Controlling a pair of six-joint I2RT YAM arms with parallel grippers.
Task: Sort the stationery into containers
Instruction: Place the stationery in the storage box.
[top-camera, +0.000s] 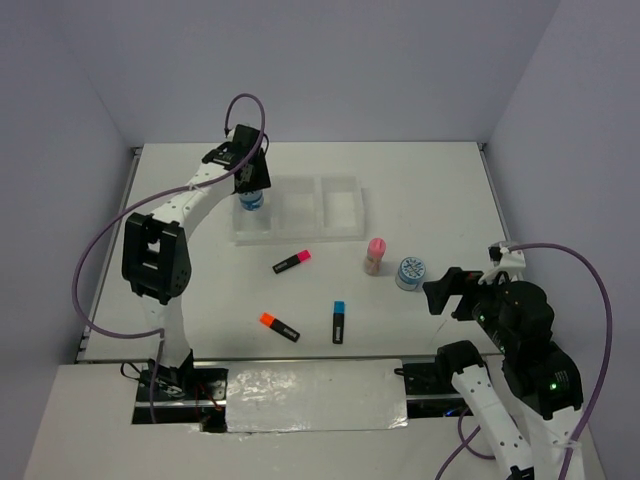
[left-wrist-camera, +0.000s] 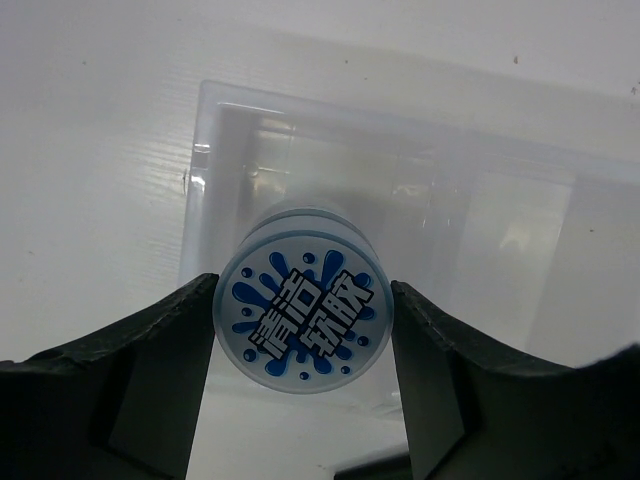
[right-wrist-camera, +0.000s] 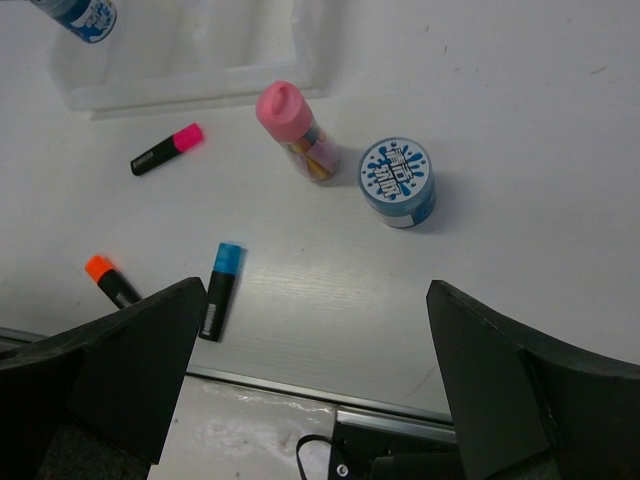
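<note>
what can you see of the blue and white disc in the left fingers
The disc is a short round tub with pale blue sides and a pale top printed with blue splashes and white characters. It looks plastic. The left fingers clamp its sides, holding it over the left end compartment of the tray.

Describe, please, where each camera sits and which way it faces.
Top external: above and behind the bases, looking down on the table; both arms show, left gripper over the tray, right gripper low right.
Left wrist: looking down between its fingers at the gripped disc over the tray.
Right wrist: looking forward and down past its open fingers at the loose disc and pink-capped cylinder.
Shared: the gripped disc shows in all three.
</note>
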